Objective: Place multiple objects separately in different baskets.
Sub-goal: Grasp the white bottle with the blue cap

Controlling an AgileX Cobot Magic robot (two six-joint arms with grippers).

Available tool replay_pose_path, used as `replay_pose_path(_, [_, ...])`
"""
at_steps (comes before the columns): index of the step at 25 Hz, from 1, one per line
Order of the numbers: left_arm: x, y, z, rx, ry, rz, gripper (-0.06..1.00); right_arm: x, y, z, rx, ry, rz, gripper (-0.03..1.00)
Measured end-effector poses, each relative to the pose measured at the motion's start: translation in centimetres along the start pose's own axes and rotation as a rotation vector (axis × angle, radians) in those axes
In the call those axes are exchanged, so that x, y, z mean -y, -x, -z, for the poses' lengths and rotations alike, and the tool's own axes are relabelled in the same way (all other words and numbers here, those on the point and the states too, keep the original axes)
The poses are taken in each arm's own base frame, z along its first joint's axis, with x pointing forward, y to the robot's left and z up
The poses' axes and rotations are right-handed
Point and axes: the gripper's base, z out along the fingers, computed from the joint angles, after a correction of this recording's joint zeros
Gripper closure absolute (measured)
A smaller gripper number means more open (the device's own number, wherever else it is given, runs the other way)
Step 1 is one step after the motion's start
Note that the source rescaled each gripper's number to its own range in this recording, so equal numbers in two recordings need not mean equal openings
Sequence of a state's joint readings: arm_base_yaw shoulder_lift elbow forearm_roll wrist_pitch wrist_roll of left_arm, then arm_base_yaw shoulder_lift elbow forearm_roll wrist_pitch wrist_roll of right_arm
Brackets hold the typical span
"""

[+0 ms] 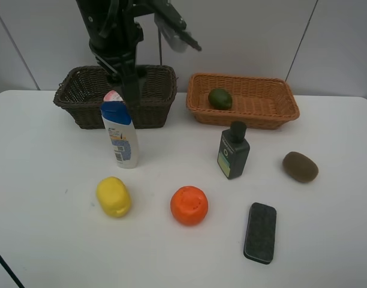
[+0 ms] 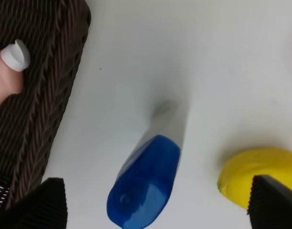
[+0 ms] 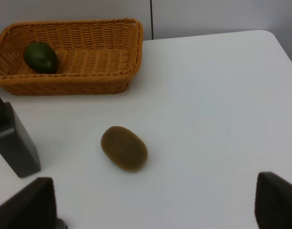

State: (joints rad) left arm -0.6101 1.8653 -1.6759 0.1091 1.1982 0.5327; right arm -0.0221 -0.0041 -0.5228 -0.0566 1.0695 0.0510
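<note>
My left gripper (image 1: 129, 82) hangs open and empty over the front of the dark brown basket (image 1: 81, 99); its fingertips (image 2: 46, 200) stand wide apart. A pink bottle (image 2: 4, 76) with a white cap lies in that basket. Just in front stands the white blue-capped bottle (image 1: 120, 135), with a yellow fruit (image 1: 114, 196) nearer. The tan basket (image 1: 261, 102) holds a green fruit (image 1: 220, 98). The dark green bottle (image 1: 233, 151), brown fruit (image 3: 124, 148), orange fruit (image 1: 189, 205) and flat dark block (image 1: 260, 233) are on the table. My right gripper (image 3: 154, 205) is open and empty, out of the exterior high view.
Both baskets stand side by side at the back of the white table (image 1: 45, 180), close to the grey wall. The table's right corner (image 3: 267, 38) shows in the right wrist view.
</note>
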Motion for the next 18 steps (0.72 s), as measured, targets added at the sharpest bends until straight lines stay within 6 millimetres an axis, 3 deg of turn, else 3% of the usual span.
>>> replay_pose_path(12, [-0.6, 0.5, -4.1, -0.097, -0.035, -0.006, -0.05, 0.0, 0.0, 0.0, 0.000, 0.000, 0.000, -0.01])
replay_pose_path(18, [-1.3, 0.0, -5.2, -0.123, -0.049, 0.015, -0.05, 0.0, 0.0, 0.0, 0.000, 0.000, 0.000, -0.01])
